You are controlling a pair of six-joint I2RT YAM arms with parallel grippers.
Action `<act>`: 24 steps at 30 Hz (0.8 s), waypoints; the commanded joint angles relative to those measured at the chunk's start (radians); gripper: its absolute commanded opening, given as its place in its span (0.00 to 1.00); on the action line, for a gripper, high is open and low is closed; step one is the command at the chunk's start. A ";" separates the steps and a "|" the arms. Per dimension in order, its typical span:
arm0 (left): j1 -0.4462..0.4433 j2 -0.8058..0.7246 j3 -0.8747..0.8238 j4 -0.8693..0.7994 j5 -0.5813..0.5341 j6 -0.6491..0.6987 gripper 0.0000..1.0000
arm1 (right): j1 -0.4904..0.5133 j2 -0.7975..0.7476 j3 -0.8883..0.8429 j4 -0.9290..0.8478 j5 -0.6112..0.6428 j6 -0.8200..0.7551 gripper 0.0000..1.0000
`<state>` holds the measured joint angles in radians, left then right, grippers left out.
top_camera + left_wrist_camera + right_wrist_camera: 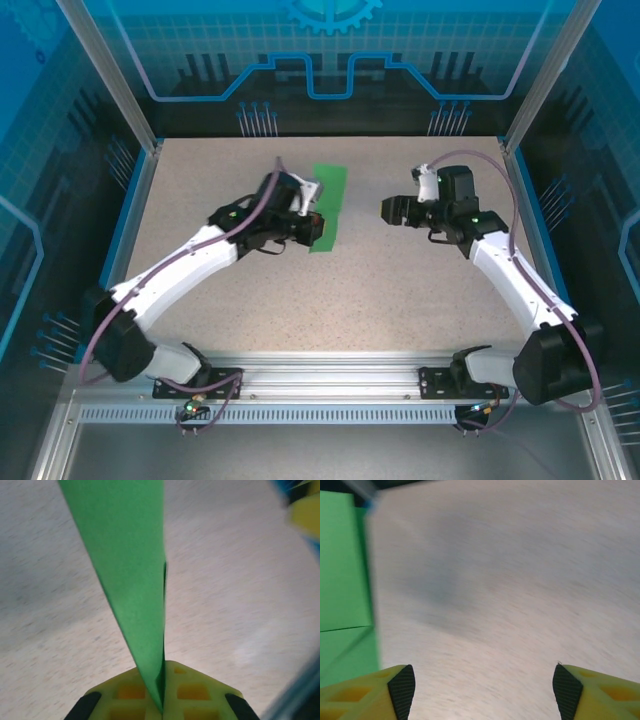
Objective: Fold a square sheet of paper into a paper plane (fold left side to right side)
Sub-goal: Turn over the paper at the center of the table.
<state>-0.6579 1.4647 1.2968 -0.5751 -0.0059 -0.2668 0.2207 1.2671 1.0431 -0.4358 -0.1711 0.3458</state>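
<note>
Pinching the sheet of paper (332, 190) between its two yellow fingers (200, 692), the left gripper (162, 707) is pressed fully together, with no gap on either side of the green layer caught at its tips. Seen from the left wrist, the paper leaves those tips as a thin wedge and widens steadily as it runs away from them, one long edge straight, with a darker green seam running just beside that edge. From above, the paper reads as a narrow, folded bright green strip held above the speckled beige table (400, 300). Its long sides run away from the arm bases, and its far end is cut at a slight slant. The left gripper sits over the near part of the strip, reaching it from the strip's left side, and hides some of the green there, while the far part of the strip lies uncovered. The right gripper (484, 687) is off to the right of the paper, level with its middle, pointing toward it but well clear of it, with bare table between them. Its jaws stand wide apart and the black pads (402, 690) on the yellow fingers face each other with nothing between them. In the right wrist view the paper fills the left margin, showing flat green panels that meet at a crease line, and the nearest finger tip lies close to that green edge without touching it.
</note>
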 commanded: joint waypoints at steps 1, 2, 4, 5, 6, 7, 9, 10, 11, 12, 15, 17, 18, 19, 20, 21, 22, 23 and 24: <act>-0.076 0.151 0.105 -0.384 -0.423 0.002 0.02 | -0.036 -0.025 -0.003 -0.247 0.343 0.012 0.84; -0.098 0.201 0.143 -0.440 -0.489 -0.029 0.04 | -0.041 -0.030 -0.015 -0.250 0.362 0.018 0.87; -0.129 0.289 0.206 -0.531 -0.597 -0.094 0.04 | -0.050 -0.049 -0.039 -0.252 0.394 0.029 0.90; -0.140 0.333 0.235 -0.569 -0.635 -0.126 0.03 | -0.053 -0.056 -0.048 -0.249 0.399 0.029 0.91; -0.150 0.366 0.255 -0.601 -0.662 -0.155 0.03 | -0.056 -0.060 -0.053 -0.249 0.401 0.029 0.91; -0.155 0.403 0.280 -0.630 -0.672 -0.176 0.03 | -0.058 -0.062 -0.058 -0.247 0.400 0.026 0.91; -0.161 0.458 0.315 -0.668 -0.673 -0.213 0.02 | -0.062 -0.063 -0.064 -0.248 0.398 0.028 0.91; -0.163 0.492 0.331 -0.683 -0.661 -0.226 0.02 | -0.064 -0.065 -0.067 -0.246 0.388 0.026 0.91; -0.165 0.518 0.344 -0.693 -0.653 -0.238 0.02 | -0.065 -0.064 -0.071 -0.243 0.381 0.026 0.92; -0.165 0.536 0.350 -0.695 -0.635 -0.241 0.03 | -0.066 -0.064 -0.073 -0.242 0.377 0.028 0.92; -0.164 0.596 0.383 -0.703 -0.568 -0.247 0.03 | -0.071 -0.064 -0.084 -0.232 0.359 0.031 0.92; -0.164 0.627 0.402 -0.693 -0.502 -0.238 0.04 | -0.074 -0.065 -0.088 -0.226 0.343 0.030 0.92; -0.163 0.644 0.413 -0.687 -0.468 -0.229 0.06 | -0.075 -0.064 -0.091 -0.225 0.336 0.033 0.92; -0.162 0.663 0.427 -0.682 -0.425 -0.219 0.07 | -0.075 -0.064 -0.093 -0.224 0.330 0.033 0.91; -0.159 0.681 0.441 -0.684 -0.398 -0.214 0.09 | -0.076 -0.061 -0.095 -0.225 0.322 0.032 0.92; -0.157 0.698 0.456 -0.684 -0.375 -0.204 0.11 | -0.077 -0.062 -0.095 -0.225 0.317 0.034 0.91; -0.154 0.712 0.471 -0.687 -0.355 -0.192 0.11 | -0.077 -0.063 -0.097 -0.224 0.307 0.035 0.91; -0.150 0.729 0.489 -0.685 -0.336 -0.183 0.12 | -0.077 -0.063 -0.102 -0.225 0.301 0.038 0.91; -0.145 0.740 0.503 -0.681 -0.314 -0.170 0.12 | -0.077 -0.062 -0.104 -0.222 0.295 0.041 0.91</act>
<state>-0.8139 2.1677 1.7454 -1.2259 -0.4294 -0.4667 0.1608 1.2175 0.9581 -0.6540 0.1589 0.3664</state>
